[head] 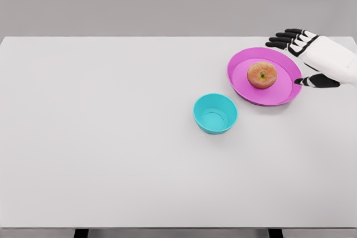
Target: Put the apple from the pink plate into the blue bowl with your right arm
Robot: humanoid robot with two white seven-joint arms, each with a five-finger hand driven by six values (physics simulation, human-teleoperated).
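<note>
the apple [261, 74] sits in the middle of the pink plate [241, 85] on the white table [111, 137]. the blue bowl [215, 113] stands just beside the plate, toward its lower left, with nothing in it. the right hand [312, 57] hovers at the plate's right rim, its black fingers [284, 38] spread and holding nothing, thumb near the rim.

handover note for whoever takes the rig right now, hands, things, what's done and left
Right hand: open, holding nothing, at the pink plate's right edge.
Left hand: not in view.
Apple: still sitting on the pink plate.
Blue bowl: empty, on the table just lower left of the plate.
Done: the right hand is beside the plate.
Left: grasp the apple, lift it, drop it in the bowl.
</note>
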